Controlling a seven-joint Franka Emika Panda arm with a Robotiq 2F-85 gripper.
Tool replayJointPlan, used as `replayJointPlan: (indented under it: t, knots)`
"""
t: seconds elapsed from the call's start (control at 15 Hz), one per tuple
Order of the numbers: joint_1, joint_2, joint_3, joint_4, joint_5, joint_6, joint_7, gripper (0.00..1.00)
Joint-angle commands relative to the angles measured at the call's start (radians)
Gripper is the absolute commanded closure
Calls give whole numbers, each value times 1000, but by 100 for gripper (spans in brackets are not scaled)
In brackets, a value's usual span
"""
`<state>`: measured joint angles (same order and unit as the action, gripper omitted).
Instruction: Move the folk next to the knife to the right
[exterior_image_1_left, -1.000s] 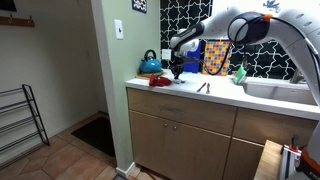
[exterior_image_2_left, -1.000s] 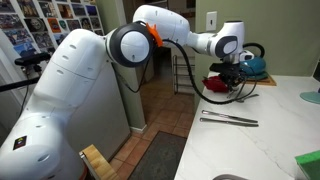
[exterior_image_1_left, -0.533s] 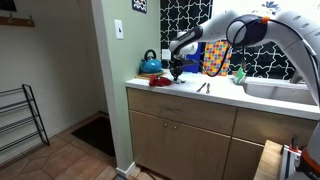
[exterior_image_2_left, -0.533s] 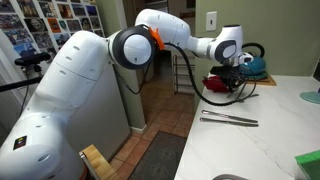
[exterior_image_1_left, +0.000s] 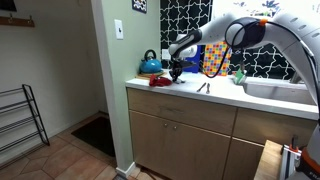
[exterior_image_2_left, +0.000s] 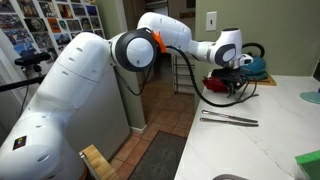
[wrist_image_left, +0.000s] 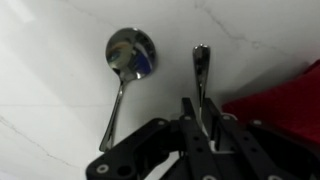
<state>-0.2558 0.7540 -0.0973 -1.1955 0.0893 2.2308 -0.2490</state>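
Beside the spoon (wrist_image_left: 130, 52) on the white worktop (wrist_image_left: 50, 85), the fork lies below the gripper (wrist_image_left: 201, 118), whose fingers are partly open and empty above the slim metal handle.

Your arm (exterior_image_2_left: 185, 38) is glossy white, built of rounded shells; the biggest shell (exterior_image_2_left: 60, 110) fills the lower left of an exterior view. At upper centre there, a black joint (exterior_image_2_left: 133, 48) carries an orange ring (exterior_image_2_left: 155, 40), and a thin black cable (exterior_image_2_left: 185, 75) hangs under the white casing. In the exterior view where the arm fills the upper right, you see smooth white links (exterior_image_1_left: 290, 45) and one dark round hub (exterior_image_1_left: 243, 32). Your gripper (wrist_image_left: 197, 108) is matt black: at bottom centre of the wrist view, its fingers (wrist_image_left: 187, 110) are narrow bars on jointed linkage plates with small round pivots.
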Motion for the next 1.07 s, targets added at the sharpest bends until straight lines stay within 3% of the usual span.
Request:
replayJointPlan:
  t: [0.0,0.13,0.2,0.27,0.73,1.0]
  knots:
    - [-18,4,27,-1,-10,21,-27,74]
    - [-17,2,30,1,-11,19,-29,62]
    - [-17,3,32,3,-10,18,-30,65]
    - [-17,4,33,6,-9,18,-30,60]
    - [-22,18,41,16,-4,26,-34,75]
    - [-26,27,43,19,-3,37,-32,73]
